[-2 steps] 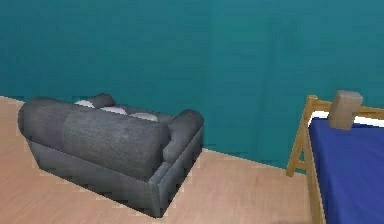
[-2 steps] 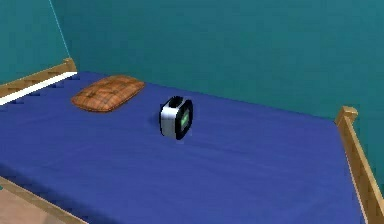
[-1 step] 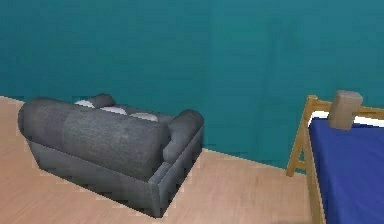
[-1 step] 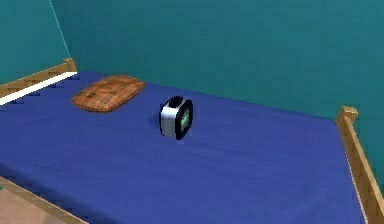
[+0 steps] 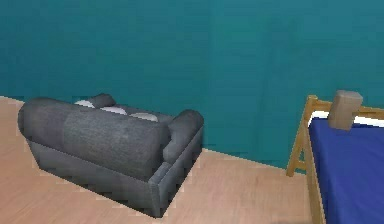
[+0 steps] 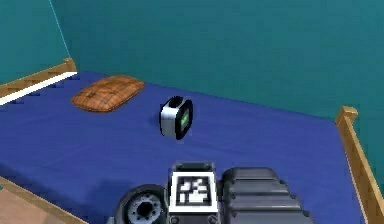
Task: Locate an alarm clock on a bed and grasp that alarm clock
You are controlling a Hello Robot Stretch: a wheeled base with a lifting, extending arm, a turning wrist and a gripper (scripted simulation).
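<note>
Black-and-white marker square (image 6: 195, 190): at the arm side view's bottom edge, over the near part of the bed (image 6: 80, 150), with a ribbed dark housing (image 6: 260, 195) just right of it
Claw: the gripper (image 6: 140, 208) shows as a dark round body just left of the marker square; its far end cannot be made out, so how it is set and whether it has hold of anything cannot be told
Bed surface: flat blue cover inside a light wooden frame (image 6: 352, 150)
Task item: alarm clock (image 6: 177, 116) stands upright on the blue cover near the middle of the bed, beyond the gripper; white casing, dark face with a green patch
Pillow (image 6: 105, 96): brown, checked, flat on the cover, left of the alarm clock and further back, apart from it
Wall (image 6: 250, 40): teal, behind the bed
Forward view, near: light wooden floor (image 5: 240, 195)
Forward view, middle: grey sofa (image 5: 105, 145), set at an angle, pale cushions (image 5: 118, 110) on the seat
Forward view, right edge: bed corner with a brownish block (image 5: 346, 108) at the post
</note>
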